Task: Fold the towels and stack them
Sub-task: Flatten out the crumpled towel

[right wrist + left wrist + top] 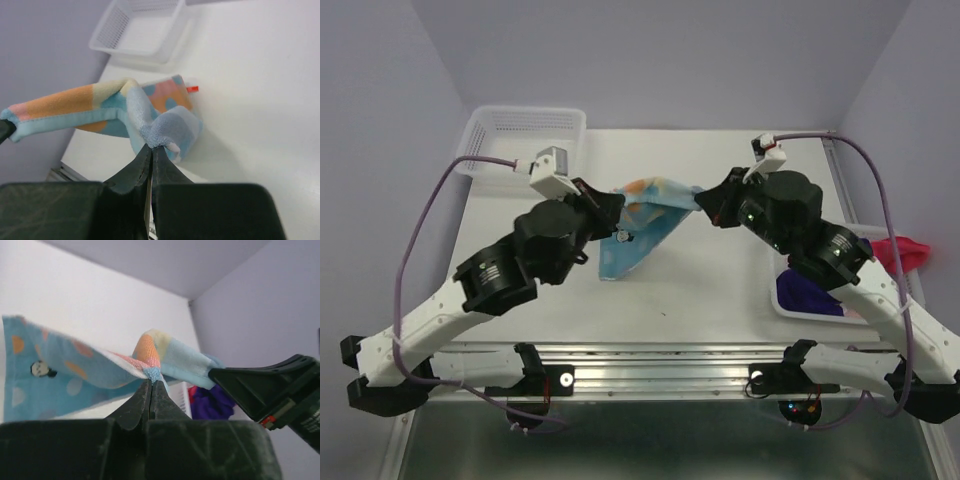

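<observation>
A patterned towel (642,225) in light blue, orange and white hangs stretched between my two grippers above the middle of the table (710,285). My left gripper (618,220) is shut on its left corner (151,374). My right gripper (703,200) is shut on its right corner (160,136). The towel's lower part hangs clear of the table toward the front. A deep purple towel (807,293) lies in the basket at the right, also visible in the left wrist view (212,402). A pink-red towel (903,250) hangs at that basket's far right.
An empty white mesh basket (525,133) stands at the back left, also in the right wrist view (142,30). A second white basket (782,300) at the right holds the purple towel, partly under my right arm. Purple cables loop from both wrists.
</observation>
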